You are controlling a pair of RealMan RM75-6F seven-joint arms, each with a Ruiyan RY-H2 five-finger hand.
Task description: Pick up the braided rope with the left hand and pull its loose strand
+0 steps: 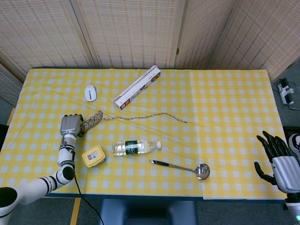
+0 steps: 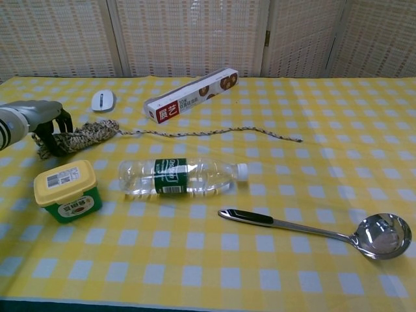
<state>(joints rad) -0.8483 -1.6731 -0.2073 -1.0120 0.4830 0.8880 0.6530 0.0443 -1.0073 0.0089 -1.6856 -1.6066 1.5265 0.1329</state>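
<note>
Yellow checkered tabletop (image 1: 225,93), woven screens behind; one each of bottle (image 1: 135,147), ladle (image 1: 183,167), tub (image 1: 93,156), mouse (image 1: 90,93), box (image 1: 137,87). Left hand (image 1: 70,125) grips the braided rope (image 1: 92,121) near the left edge, strand (image 1: 150,116) trailing toward the middle. Right hand (image 1: 276,157) off the right edge, fingers spread, holding nothing.

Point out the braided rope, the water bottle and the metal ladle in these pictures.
braided rope (image 2: 88,134), chest view, on its thick bundled part.
water bottle (image 2: 170,175), chest view, on its green label.
metal ladle (image 2: 383,235), chest view, on its bowl.

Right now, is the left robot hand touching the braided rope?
Touching. In the chest view the left robot hand has its fingers curled around the bundled end of the braided rope, with no gap visible.
</note>
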